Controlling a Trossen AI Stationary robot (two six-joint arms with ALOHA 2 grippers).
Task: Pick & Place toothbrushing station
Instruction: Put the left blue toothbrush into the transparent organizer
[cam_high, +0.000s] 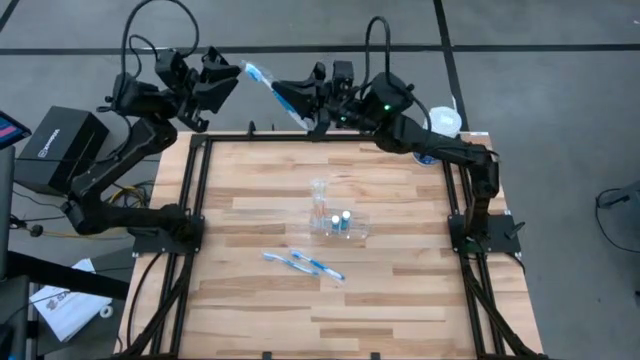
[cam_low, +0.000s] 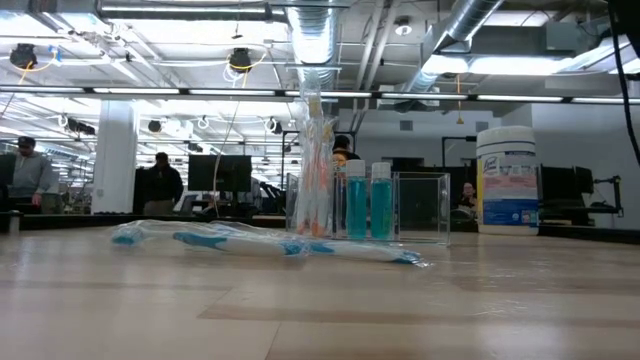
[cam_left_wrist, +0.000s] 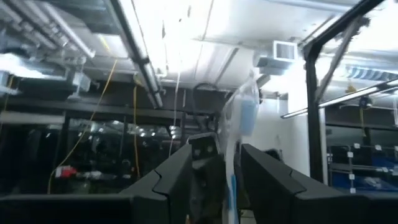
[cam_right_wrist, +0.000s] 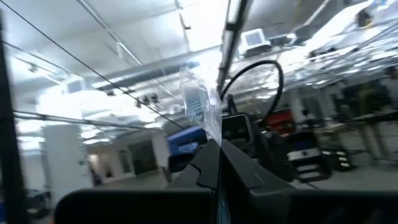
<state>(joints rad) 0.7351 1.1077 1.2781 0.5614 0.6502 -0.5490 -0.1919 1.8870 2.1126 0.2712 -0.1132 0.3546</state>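
The clear plastic toothbrushing station (cam_high: 333, 215) stands upright mid-tabletop (cam_high: 400, 290). Beyond it, right gripper (cam_high: 312, 112) jaws pinch a wrapped blue toothbrush (cam_high: 268, 83); left gripper (cam_high: 226, 82) jaws are spread.

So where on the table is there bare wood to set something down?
The near strip in front of the two wrapped toothbrushes is free, as are the left side and the right side of the table. The middle is crowded: the clear holder with its small bottles, toothbrushes just in front.
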